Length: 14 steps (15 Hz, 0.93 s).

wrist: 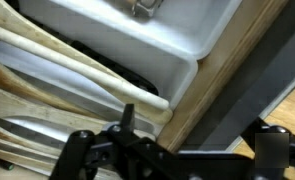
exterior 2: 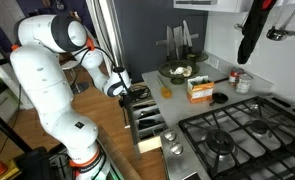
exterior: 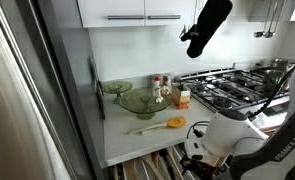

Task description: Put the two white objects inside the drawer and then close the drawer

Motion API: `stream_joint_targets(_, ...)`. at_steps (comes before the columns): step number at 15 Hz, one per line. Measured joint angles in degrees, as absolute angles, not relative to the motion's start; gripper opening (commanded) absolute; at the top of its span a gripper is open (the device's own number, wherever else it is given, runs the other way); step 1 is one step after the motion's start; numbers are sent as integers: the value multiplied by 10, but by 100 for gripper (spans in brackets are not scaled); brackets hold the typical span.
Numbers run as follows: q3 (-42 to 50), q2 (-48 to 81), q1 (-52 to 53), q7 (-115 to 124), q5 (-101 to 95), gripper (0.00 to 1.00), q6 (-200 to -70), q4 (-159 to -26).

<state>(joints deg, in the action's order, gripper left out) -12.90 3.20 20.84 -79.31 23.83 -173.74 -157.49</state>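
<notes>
The drawer (exterior 2: 150,122) stands pulled out below the counter, with dividers and utensils inside; it also shows in an exterior view (exterior: 147,166). My gripper (exterior 2: 134,94) is low over the drawer's far end, and looks open and empty. In the wrist view the gripper (wrist: 177,150) hangs over the drawer's front panel, next to a white tray insert (wrist: 137,40) and long wooden utensils (wrist: 77,75). I cannot make out the two white objects in any view.
On the counter (exterior: 137,140) lie an orange-ended wooden spoon (exterior: 162,126), a white-and-orange carton (exterior: 183,98) and glass bowls (exterior: 137,101). A gas hob (exterior 2: 237,140) is beside the drawer. A tall dark fridge side (exterior: 47,90) borders the counter.
</notes>
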Motion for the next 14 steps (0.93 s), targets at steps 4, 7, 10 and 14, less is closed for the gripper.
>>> stream_joint_targets(4, -34, 44, 233, -685, 54, 100, -1786, -1572)
stream_joint_targets(7, 52, 23, 258, -624, -74, 100, -1790, -1571)
stream_joint_targets(10, 81, -17, 257, -557, -177, 100, -1787, -1569)
stream_joint_targets(14, 61, -72, 243, -452, -260, 100, -1765, -1570)
